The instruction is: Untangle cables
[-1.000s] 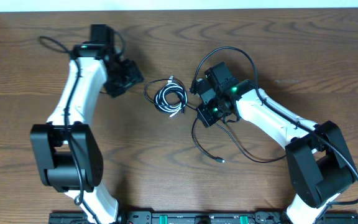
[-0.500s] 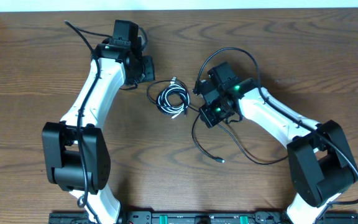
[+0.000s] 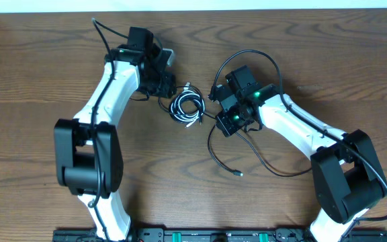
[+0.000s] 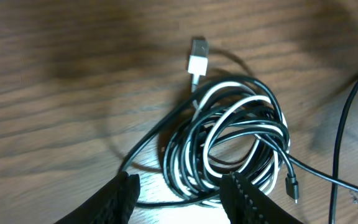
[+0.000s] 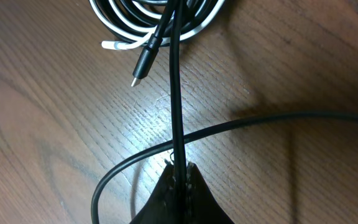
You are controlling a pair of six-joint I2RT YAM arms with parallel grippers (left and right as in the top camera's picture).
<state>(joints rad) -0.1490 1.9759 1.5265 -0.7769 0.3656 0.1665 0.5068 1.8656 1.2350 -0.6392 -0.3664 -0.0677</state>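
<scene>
The desk (image 3: 32,101) is brown wood, its grain running side to side in the overhead view; a pale white strip (image 3: 247,5) borders its far edge; a black rail (image 3: 200,236) with small green parts lies along its near edge; glare whitens the grain in the right wrist view.

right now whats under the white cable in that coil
Loops of black cable pass under the white cable and over it, all on the wooden table. Which strand lies lowest inside the coil is covered.
</scene>
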